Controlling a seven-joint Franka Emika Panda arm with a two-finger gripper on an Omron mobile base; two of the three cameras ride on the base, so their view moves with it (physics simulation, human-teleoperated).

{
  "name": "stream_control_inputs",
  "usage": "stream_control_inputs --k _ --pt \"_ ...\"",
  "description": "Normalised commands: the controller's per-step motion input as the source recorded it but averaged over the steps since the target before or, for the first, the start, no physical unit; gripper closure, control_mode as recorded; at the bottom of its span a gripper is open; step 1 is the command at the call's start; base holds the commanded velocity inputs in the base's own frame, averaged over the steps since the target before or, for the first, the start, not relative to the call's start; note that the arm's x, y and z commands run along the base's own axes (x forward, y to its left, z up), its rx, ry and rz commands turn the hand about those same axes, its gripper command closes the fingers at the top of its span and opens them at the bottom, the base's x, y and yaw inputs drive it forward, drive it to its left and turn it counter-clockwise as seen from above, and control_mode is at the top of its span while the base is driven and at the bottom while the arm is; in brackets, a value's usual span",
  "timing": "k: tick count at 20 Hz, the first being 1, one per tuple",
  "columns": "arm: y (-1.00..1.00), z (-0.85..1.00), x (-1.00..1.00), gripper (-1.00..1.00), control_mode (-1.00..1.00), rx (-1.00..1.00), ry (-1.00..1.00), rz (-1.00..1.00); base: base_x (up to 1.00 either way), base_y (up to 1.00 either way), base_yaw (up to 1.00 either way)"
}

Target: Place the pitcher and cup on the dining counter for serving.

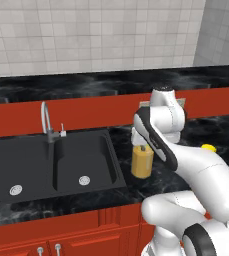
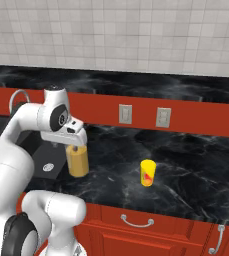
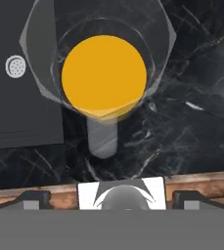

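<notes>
Directly below our jaws stands the pitcher [image 3: 103,73], beside the sink [image 1: 51,165]. Our jaws are open. The cup [image 2: 147,173] sits well apart.

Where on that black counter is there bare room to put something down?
Bare marble lies between the tall clear glass pitcher and the small yellow cup, and right of the cup. It is crowded at the black sink, where the gripper hangs over the pitcher.

White tiled wall [image 1: 86,30] behind red cabinets [image 2: 151,227].
</notes>
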Motion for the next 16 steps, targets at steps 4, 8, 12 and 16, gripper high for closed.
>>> stream_control_inputs --k 4,8,12,16 --pt "0.00 -0.29 0.23 -1.00 -1.00 0.00 0.00 -0.12 0.00 0.00 0.00" --pt "0.00 -0.31 0.29 -1.00 -1.00 0.00 0.00 -0.07 0.00 0.00 0.00" --pt "0.01 -0.25 0.36 -1.00 -1.00 0.00 0.00 -0.01 0.00 0.00 0.00" --pt "0.02 -0.28 0.31 -1.00 -1.00 -0.01 0.00 0.00 0.00 0.00 0.00"
